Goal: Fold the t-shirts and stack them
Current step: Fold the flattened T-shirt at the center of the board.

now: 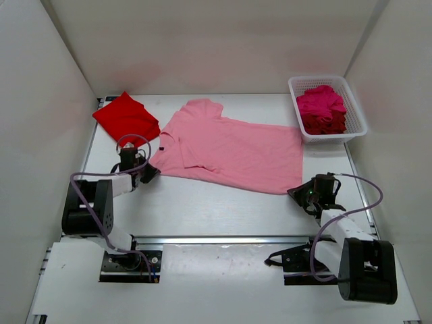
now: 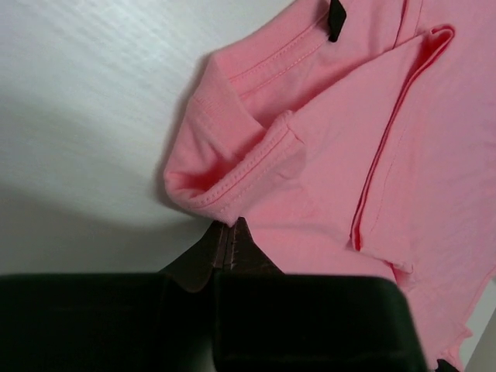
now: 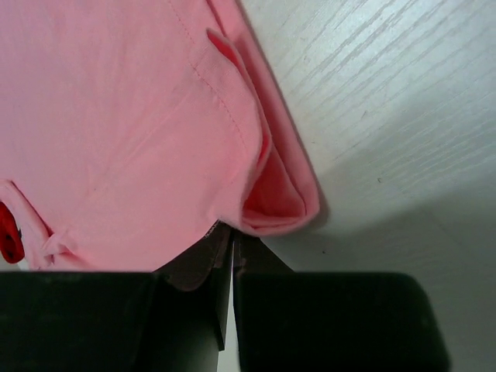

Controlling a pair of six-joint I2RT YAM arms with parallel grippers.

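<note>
A light pink t-shirt point(image 1: 229, 148) lies spread flat mid-table, collar to the left. My left gripper point(image 1: 150, 174) is shut at its near-left shoulder. In the left wrist view the closed tips point(image 2: 229, 226) pinch the bunched cloth by the collar. My right gripper point(image 1: 295, 192) is shut at the near-right hem corner. The right wrist view shows its tips point(image 3: 232, 232) nipping the folded-over pink corner point(image 3: 275, 201). A bright red t-shirt point(image 1: 126, 116) lies folded at the back left. A magenta t-shirt point(image 1: 320, 101) sits crumpled on a dark red one point(image 1: 324, 125) in the basket.
The white lattice basket point(image 1: 331, 137) stands at the back right, by the right wall. White walls enclose the table on three sides. Bare tabletop point(image 1: 216, 202) lies between the pink shirt and the arm bases.
</note>
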